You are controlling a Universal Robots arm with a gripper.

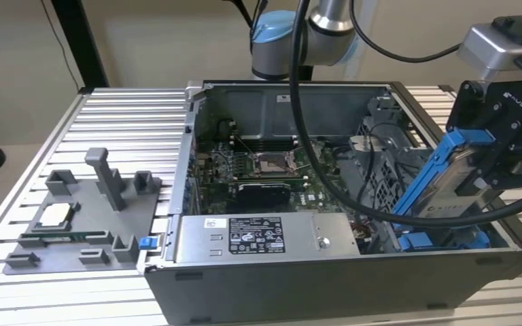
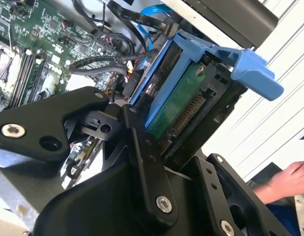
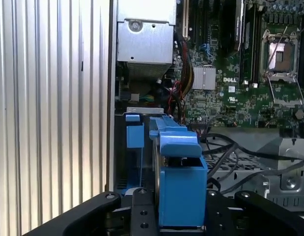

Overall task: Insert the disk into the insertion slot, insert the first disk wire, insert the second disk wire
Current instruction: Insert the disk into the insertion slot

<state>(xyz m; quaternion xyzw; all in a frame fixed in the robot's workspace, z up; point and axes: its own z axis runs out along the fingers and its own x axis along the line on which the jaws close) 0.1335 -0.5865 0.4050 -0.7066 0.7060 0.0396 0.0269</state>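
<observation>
Disk (image 1: 451, 180), clamped in the claw (image 1: 492, 170), hangs tilted just above the slot (image 1: 429, 241) at the case's (image 1: 334, 285) four o'clock in the exterior view, not yet seated, so I judge both wires also remain undone.

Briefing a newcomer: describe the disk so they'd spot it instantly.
Find the open computer case. At its end on the exterior view's right, the gripper holds the disk tilted. Unlike the grey power-supply box, it has a bright blue carrier.
</observation>
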